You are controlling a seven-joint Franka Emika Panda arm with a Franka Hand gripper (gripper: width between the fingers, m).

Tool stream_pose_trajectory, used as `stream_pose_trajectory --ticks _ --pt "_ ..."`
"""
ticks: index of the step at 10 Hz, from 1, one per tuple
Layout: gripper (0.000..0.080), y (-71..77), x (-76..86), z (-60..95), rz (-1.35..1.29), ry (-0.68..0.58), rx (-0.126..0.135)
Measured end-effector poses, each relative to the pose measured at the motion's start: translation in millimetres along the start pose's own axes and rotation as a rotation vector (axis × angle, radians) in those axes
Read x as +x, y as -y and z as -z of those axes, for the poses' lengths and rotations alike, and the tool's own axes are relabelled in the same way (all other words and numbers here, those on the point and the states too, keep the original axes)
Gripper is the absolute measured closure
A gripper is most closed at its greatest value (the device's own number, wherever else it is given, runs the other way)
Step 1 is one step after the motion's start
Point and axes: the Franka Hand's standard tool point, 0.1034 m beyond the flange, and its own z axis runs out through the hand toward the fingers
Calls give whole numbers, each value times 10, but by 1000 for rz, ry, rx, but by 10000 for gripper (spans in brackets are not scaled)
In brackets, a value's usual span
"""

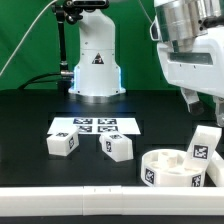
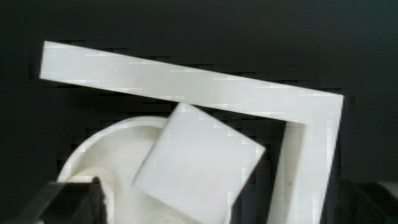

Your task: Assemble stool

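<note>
Robotics lab, bench setup. White robot arm base [image 1: 95, 65] w/ a warning-triangle sticker stands at the far side of a black table [image 1: 30, 115]; cables [image 1: 26, 42] trail off it toward the exterior view's left. Green backdrop [image 1: 135, 45] behind. The marker board [image 1: 95, 125] lies flat mid-table, w/ black-and-white square tags; same kind of tags on the white plastic blocks [image 1: 63, 143] just near of it.

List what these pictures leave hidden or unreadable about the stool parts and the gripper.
- Seat: wrist view, the leg covers much of it and the frame edge cuts it off.
- That leg's foot: exterior view, hidden behind the seat's rim; slotted in or loose, cannot tell.
- Gripper: exterior view, one finger lost at the exterior view's right edge.
- Loose legs: exterior view, tags too small to read.
</note>
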Motion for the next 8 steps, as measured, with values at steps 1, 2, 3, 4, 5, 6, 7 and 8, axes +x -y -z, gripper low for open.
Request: stream_pose_trajectory --ticks 1,2,3,4,5,6,7,8 --pt "150 0 0 0 0 0 0" --pt "150 -2 3 -1 1 0 0" --pt "150 -42 46 0 146 -2 -26" --pt "150 -84 127 40 299 23 -64" --pt "150 -104 209 79 336 41 -82" --pt "150 -92 218 77 336 35 -75" --pt "150 -95 206 72 339 35 -76" --pt "150 -95 219 75 381 35 -76"
